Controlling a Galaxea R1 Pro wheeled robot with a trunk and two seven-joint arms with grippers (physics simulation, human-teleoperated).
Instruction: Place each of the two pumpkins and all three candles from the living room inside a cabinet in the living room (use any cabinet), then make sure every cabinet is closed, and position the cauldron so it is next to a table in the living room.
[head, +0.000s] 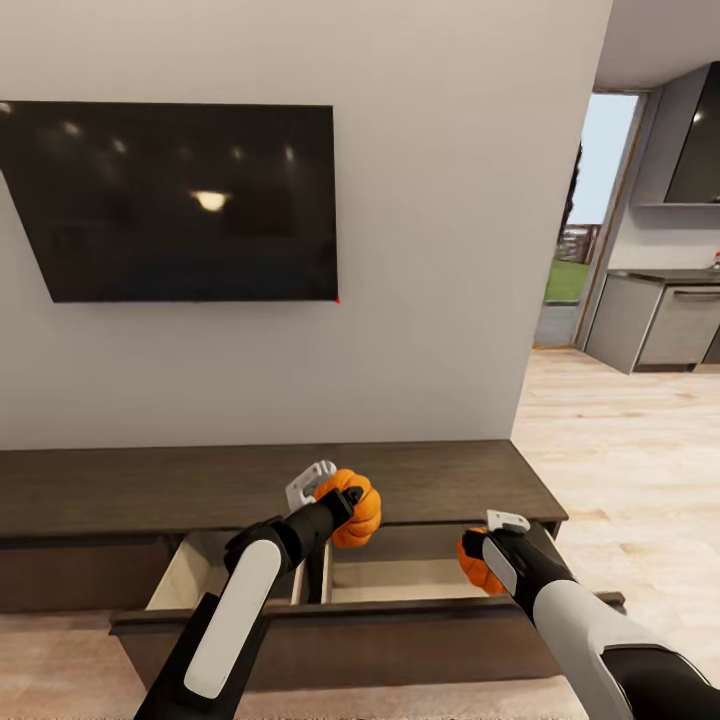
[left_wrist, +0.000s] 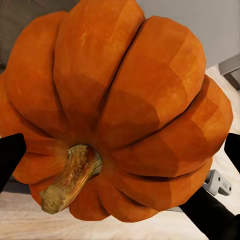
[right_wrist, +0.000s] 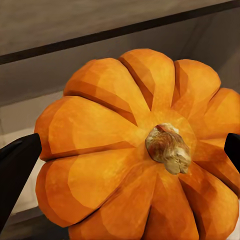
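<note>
Where the grey wall meets the pale wood floor, the cabinet (head: 250, 490) runs long and low beneath a dark wall-mounted television (head: 175, 200), and its drawer (head: 340, 625) stands pulled out toward the robot, showing light tan compartments split by a divider (head: 312, 575). To the far right a doorway (head: 585, 220) opens onto a kitchen with grey units. Both arms reach forward over the open drawer. The left gripper (head: 340, 500) holds one pumpkin (head: 352, 508) above the divider, fingers (left_wrist: 10, 155) clamped on its ribbed sides, stem toward the wrist camera. The right gripper (head: 480, 555) grips the second pumpkin (head: 473, 566) — lower, over the drawer's right compartment — with its fingers (right_wrist: 17, 165) pressed on either side.
</note>
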